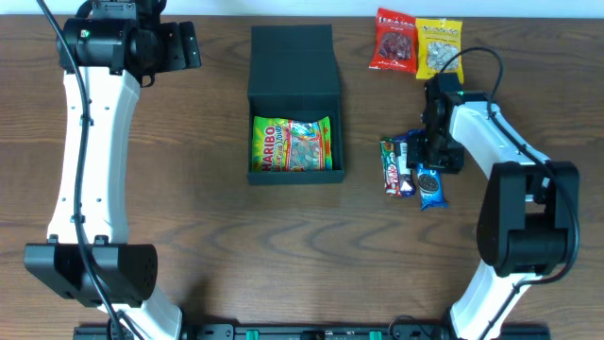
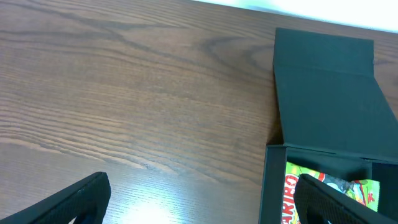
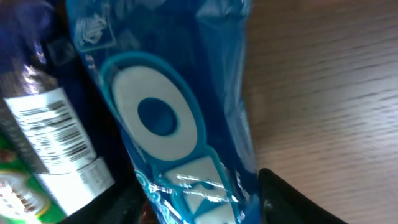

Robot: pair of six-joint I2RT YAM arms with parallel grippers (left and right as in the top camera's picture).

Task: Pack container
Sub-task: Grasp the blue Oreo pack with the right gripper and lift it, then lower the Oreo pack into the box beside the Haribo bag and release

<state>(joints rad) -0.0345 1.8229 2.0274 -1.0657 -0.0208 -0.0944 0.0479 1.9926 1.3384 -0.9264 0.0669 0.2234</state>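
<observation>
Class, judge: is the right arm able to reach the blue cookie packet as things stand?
Probably yes: the right gripper hangs over the blue packet; nothing covers it, though other packets crowd one side.

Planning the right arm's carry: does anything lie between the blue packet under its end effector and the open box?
Only the green packet and a dark packet, lying beside the blue packet on the side toward the container. Beyond them the table is bare wood, and the lid is folded back.
</observation>
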